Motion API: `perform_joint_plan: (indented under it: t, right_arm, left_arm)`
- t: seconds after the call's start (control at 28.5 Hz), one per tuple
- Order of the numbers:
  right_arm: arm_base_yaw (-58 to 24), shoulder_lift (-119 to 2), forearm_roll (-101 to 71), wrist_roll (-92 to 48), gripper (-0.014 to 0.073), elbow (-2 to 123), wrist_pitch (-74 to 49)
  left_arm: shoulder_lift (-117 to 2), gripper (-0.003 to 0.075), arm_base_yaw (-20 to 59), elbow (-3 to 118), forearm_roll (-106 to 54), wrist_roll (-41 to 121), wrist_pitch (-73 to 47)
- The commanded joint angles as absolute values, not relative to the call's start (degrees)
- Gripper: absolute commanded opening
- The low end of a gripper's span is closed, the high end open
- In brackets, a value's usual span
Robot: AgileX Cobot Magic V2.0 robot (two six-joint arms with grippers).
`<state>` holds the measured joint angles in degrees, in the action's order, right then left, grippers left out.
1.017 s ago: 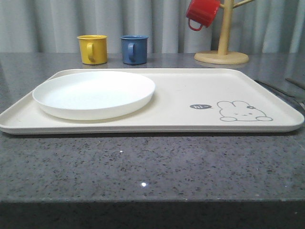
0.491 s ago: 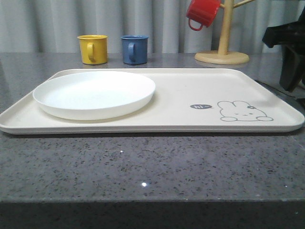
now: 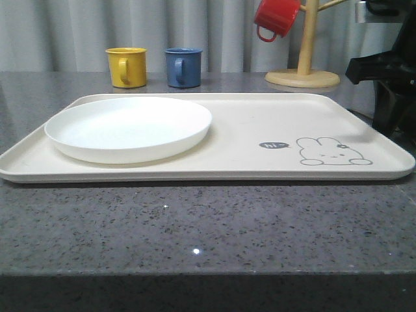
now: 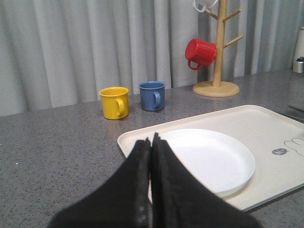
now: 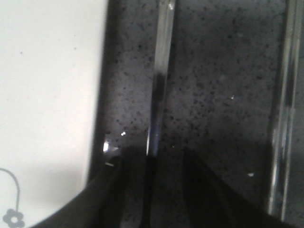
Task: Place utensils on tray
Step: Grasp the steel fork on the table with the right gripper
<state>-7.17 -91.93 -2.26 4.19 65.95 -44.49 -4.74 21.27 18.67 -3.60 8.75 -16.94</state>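
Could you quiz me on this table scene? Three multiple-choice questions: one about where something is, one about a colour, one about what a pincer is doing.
1. Where does the white plate sit?
A. on the tray's left part
B. on the rabbit drawing
C. on the bare counter

2. Which mug hangs on the wooden stand?
A. yellow
B. blue
C. red

3. How is the left pincer?
A. wide open
B. shut, holding nothing
C. clamped on a mug

Answers: 1 A, the plate lies on the tray left of the rabbit. 2 C, the red mug hangs from a peg. 3 B, its fingers meet with nothing between.
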Motion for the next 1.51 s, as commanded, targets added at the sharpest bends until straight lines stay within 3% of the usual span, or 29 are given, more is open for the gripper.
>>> perform_joint_plan:
  t: [0.0,0.14,0.39,0.84,1.26,1.47]
  right_arm:
    - [-7.2,-89.7,-2.4,3.8,0.0192,67.8,-42.6]
    - [-7.2,-89.7,-2.4,3.8,0.0079,67.8,-42.5]
    - [-7.2,-89.6,-2.4,3.8,-0.0035,67.8,-42.9]
    - [-11.0,-80.2,-1.5,11.2,-0.0035,69.6,-48.4]
    - [-27.4,-86.9,-1.3,23.2,-0.0035,75.5,-48.4]
    - [-30.9,-93.0,-1.2,29.5,-0.0035,79.8,-47.7]
  left_arm:
    - [-5.3,-0.0018,21.2,20.1,-4.3,8.0,-12.0]
    - [-5.3,-0.0018,21.2,20.1,-4.3,8.0,-12.0]
    - [-5.3,-0.0018,21.2,20.1,-4.3,8.0,-12.0]
    - [-5.3,-0.0018,21.2,20.1,-4.3,8.0,-12.0]
    - [-5.3,-0.0018,21.2,20.1,-4.3,8.0,-12.0]
    - [-5.3,-0.0018,21.2,20.1,-4.3,8.0,-12.0]
